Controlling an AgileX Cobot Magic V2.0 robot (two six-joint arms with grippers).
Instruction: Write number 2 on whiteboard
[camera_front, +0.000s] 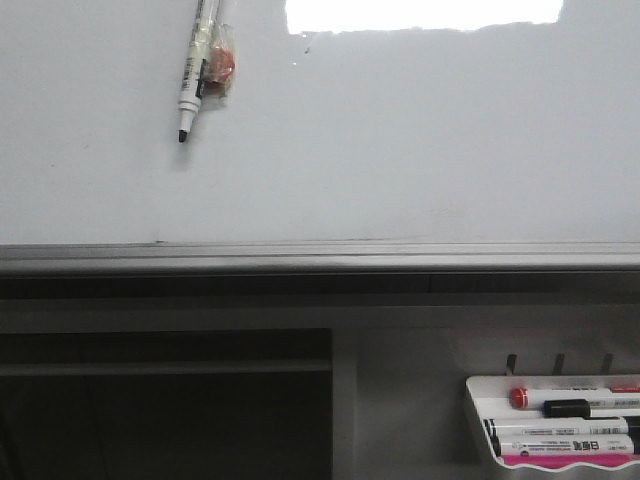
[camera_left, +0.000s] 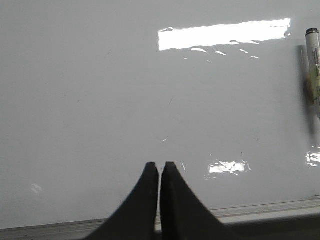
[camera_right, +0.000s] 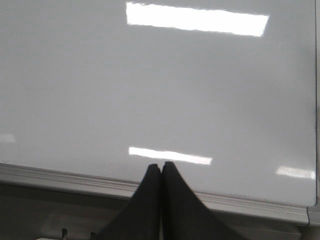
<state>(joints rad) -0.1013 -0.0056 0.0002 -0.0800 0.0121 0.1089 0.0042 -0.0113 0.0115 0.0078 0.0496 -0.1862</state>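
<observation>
The whiteboard (camera_front: 400, 150) is a large glossy pale grey board with a grey metal rail (camera_front: 320, 255) along its near edge. No number 2 shows on it in any view. A white marker with a black tip (camera_front: 192, 75) lies uncapped on the board at the far left, beside a small clear wrapper with a red piece (camera_front: 220, 68). The marker also shows in the left wrist view (camera_left: 313, 62). My left gripper (camera_left: 159, 165) is shut and empty above the board near the rail. My right gripper (camera_right: 162, 165) is shut and empty over the rail.
A white marker tray (camera_front: 480, 420) hangs below the board at the lower right and holds several markers and a pink-edged eraser (camera_front: 565, 460). A dark recess (camera_front: 165, 410) lies under the rail on the left. Bright light reflections (camera_front: 420, 12) sit on the board.
</observation>
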